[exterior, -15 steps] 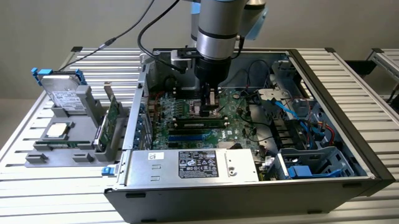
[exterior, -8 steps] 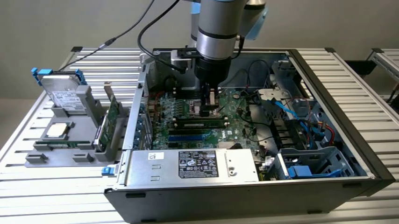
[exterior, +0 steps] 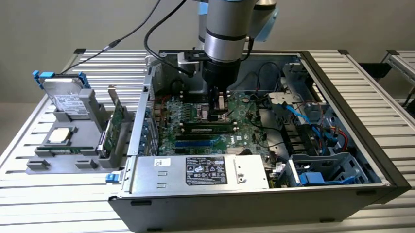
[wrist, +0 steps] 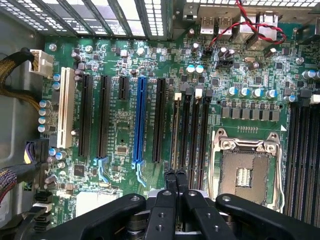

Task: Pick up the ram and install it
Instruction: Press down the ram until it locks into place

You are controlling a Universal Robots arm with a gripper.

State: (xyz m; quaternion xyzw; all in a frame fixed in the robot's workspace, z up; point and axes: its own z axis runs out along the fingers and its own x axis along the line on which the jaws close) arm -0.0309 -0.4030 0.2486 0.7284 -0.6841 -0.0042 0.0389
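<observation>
Arm (exterior: 227, 29): brushed metal sleeve, satin sheen. Gripper (wrist: 175, 176): matt black plastic-looking links, smooth. Motherboard (wrist: 120, 130): glossy green laminate; slots black, white, blue plastic, smooth. CPU socket frame (wrist: 246, 146): bright polished metal. Case (exterior: 363, 97): dark matt painted sheet metal outside, bare grey metal inside. Power supply (exterior: 194, 171): dull galvanised-looking metal, paper label. Table (exterior: 39, 218): ribbed aluminium profile, light satin. Holder tray (exterior: 39, 165): matt grey plastic. Ram (exterior: 68, 150) in tray: green board. Hard drive (exterior: 68, 97): shiny metal top.
</observation>
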